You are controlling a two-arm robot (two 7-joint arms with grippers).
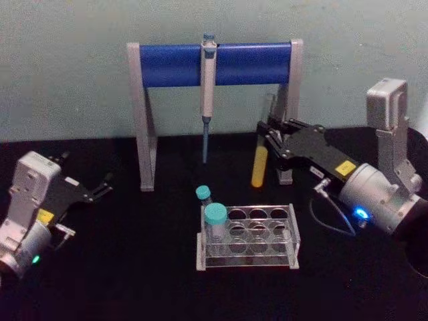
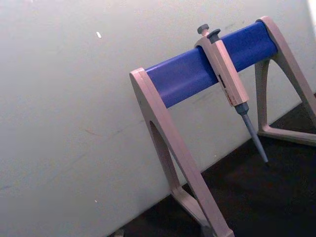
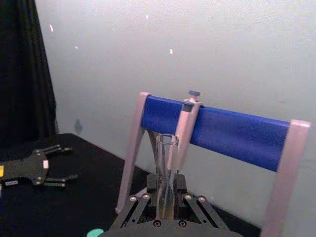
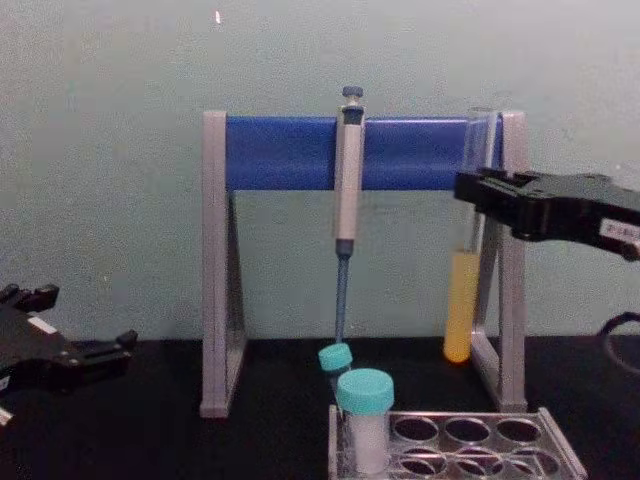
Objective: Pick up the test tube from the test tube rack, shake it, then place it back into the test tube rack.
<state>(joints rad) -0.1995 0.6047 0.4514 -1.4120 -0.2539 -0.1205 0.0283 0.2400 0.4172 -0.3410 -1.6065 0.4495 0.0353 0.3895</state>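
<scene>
right gripper [image 4: 478, 190] clamping test tube [image 4: 461, 305], upright

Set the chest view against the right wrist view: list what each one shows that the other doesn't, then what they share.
Chest view adds: the yellow-orange liquid in the test tube, which the right gripper holds upright clear of the test tube rack, and that rack's holed top plate.
Right wrist view adds: the tube's open rim up close, clamped between the gripper's fingers.
Shared: the tube, the pipette stand, the hanging pipette, a teal vial cap, and the open left gripper off to the left.
</scene>
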